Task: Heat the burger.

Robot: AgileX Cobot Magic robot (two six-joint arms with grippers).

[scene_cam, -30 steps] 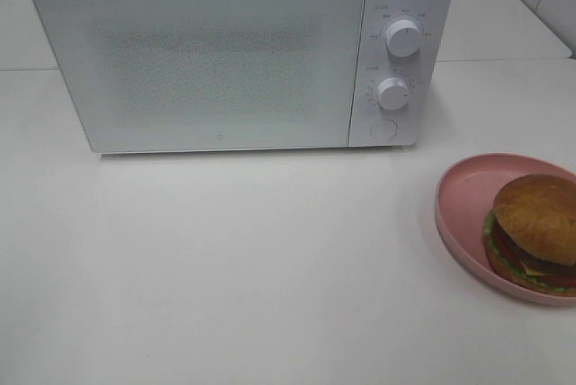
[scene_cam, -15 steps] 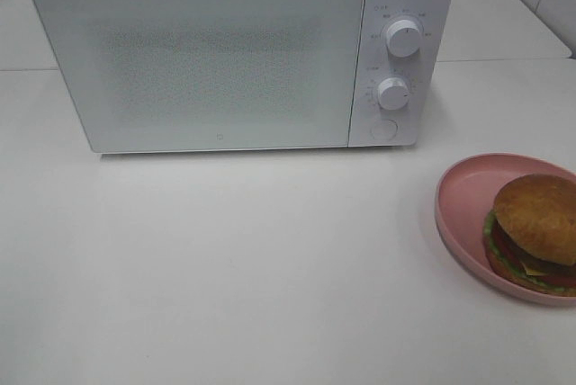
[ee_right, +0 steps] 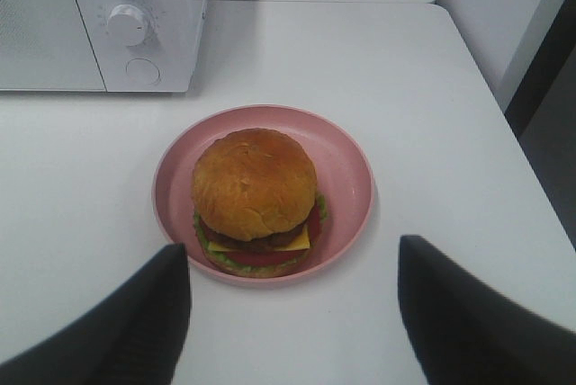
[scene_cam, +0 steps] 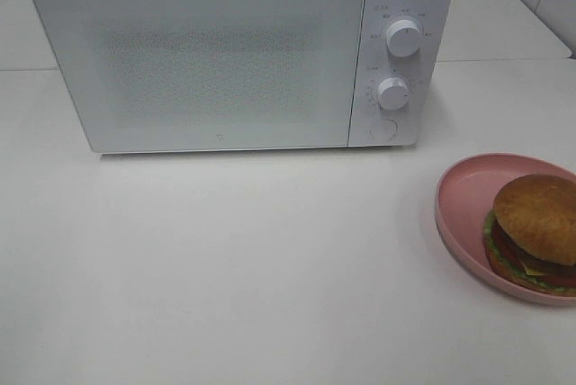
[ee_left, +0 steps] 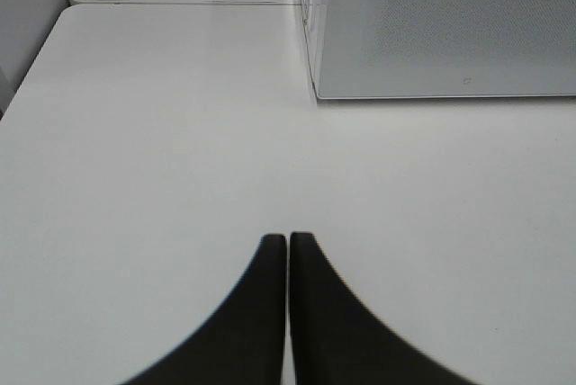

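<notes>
The burger [scene_cam: 536,230] [ee_right: 256,201], with a golden-brown bun, lettuce, tomato, cheese and patty, sits on a pink plate [scene_cam: 461,203] [ee_right: 351,178] at the table's right edge. A white microwave [scene_cam: 225,52] with its door closed stands at the back. In the right wrist view my right gripper [ee_right: 292,299] is open, its two dark fingers wide apart, short of the plate and touching nothing. In the left wrist view my left gripper [ee_left: 288,241] is shut and empty over bare table near the microwave's left front corner [ee_left: 317,88]. Neither gripper appears in the exterior view.
The microwave has two knobs [scene_cam: 403,36] [scene_cam: 392,94] and a round button [scene_cam: 383,129] on its right panel. The white table's right edge [ee_right: 504,133] runs to the right of the plate. A seam between tabletops [ee_left: 180,4] lies behind the microwave.
</notes>
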